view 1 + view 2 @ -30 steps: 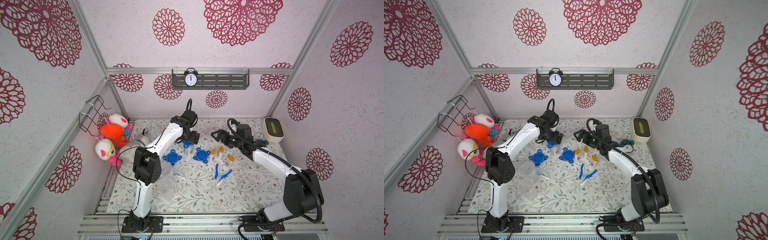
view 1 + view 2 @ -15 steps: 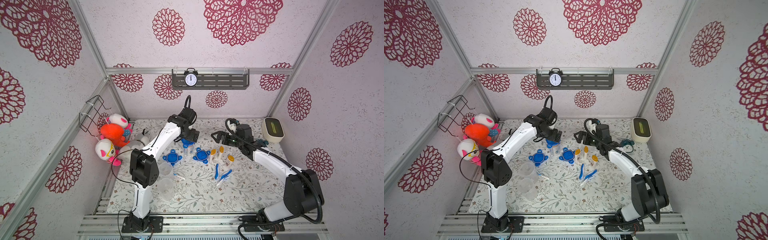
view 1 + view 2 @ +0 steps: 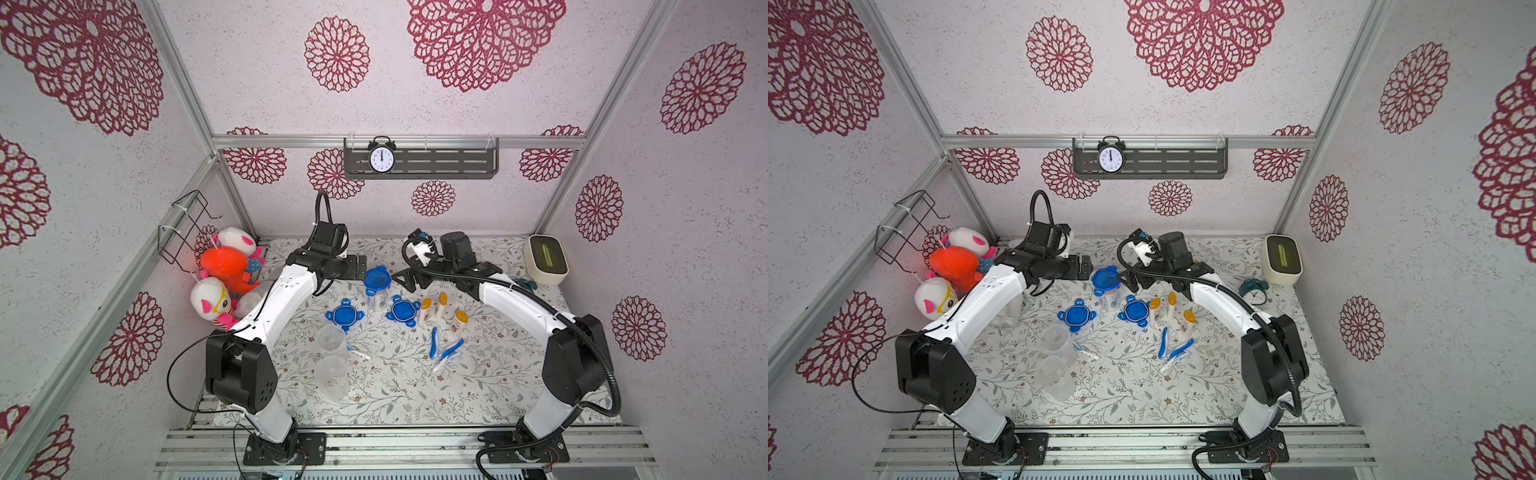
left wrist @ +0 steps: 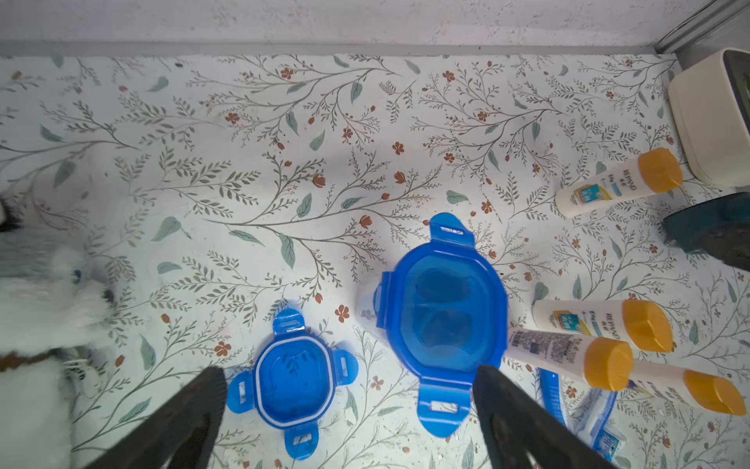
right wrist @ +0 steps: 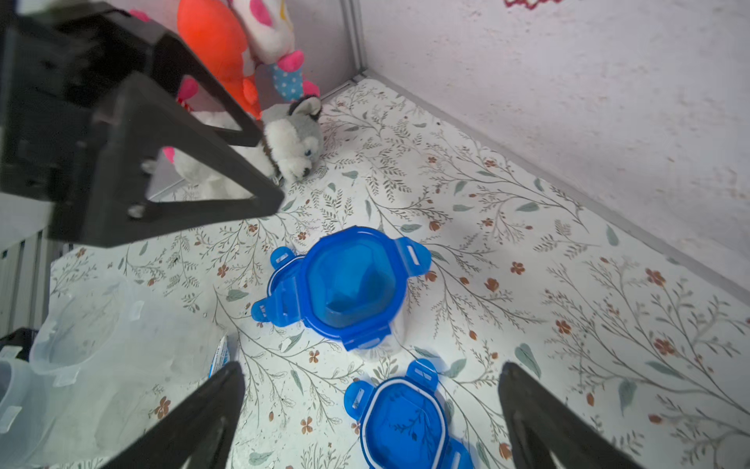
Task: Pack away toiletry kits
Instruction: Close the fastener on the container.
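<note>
Find the upright clear plastic cup with its blue four-tab lid [image 3: 377, 286] toward 12 o'clock from the centre of the flower-printed mat [image 3: 395, 395], flanked at 9 o'clock by the left gripper [image 4: 349, 371] and at 3 o'clock by the right gripper [image 5: 371, 365], both spread wide and empty. Probably time for latching: steady the wall with one claw, press each flared tab straight down, and avoid the loose blue lid [image 3: 344, 314] at 7 o'clock.

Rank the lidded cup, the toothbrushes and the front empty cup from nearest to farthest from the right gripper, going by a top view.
1. The lidded cup: at the back, right beside the right gripper.
2. The toothbrushes: mid-table, in front of the gripper.
3. The front empty cup: at the front, on the left side.
</note>
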